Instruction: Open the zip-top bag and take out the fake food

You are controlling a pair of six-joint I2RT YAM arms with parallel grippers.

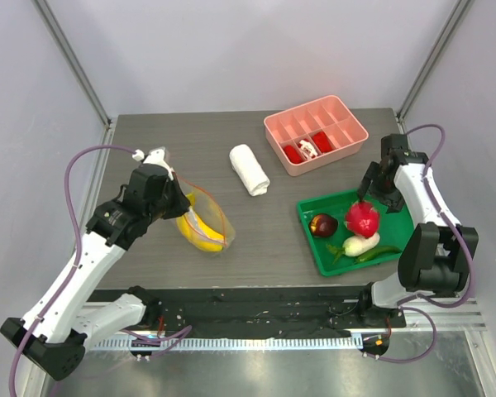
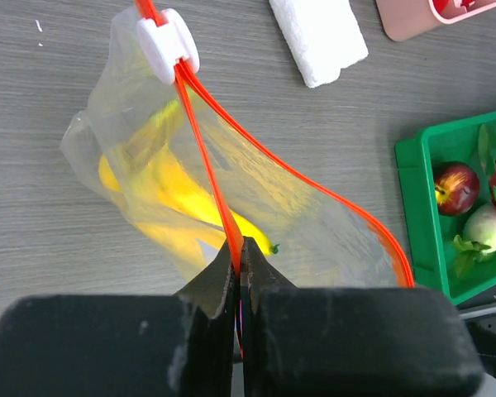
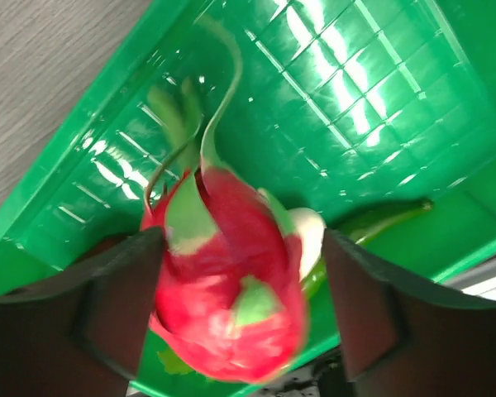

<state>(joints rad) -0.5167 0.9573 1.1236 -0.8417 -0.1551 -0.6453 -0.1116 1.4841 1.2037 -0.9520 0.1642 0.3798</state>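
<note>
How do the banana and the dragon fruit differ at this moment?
The banana is yellow and lies inside the zip-top bag, which the left gripper pinches. The dragon fruit is pink-red, out of the bag, over the green tray between the spread fingers of the right gripper. Both are toy produce.

No text, label, brand, number or sign can be read in any view. The zip-top bag (image 2: 314,215), the green tray (image 3: 355,99) and the pink tray (image 1: 335,157) show only plain surfaces without print.
</note>
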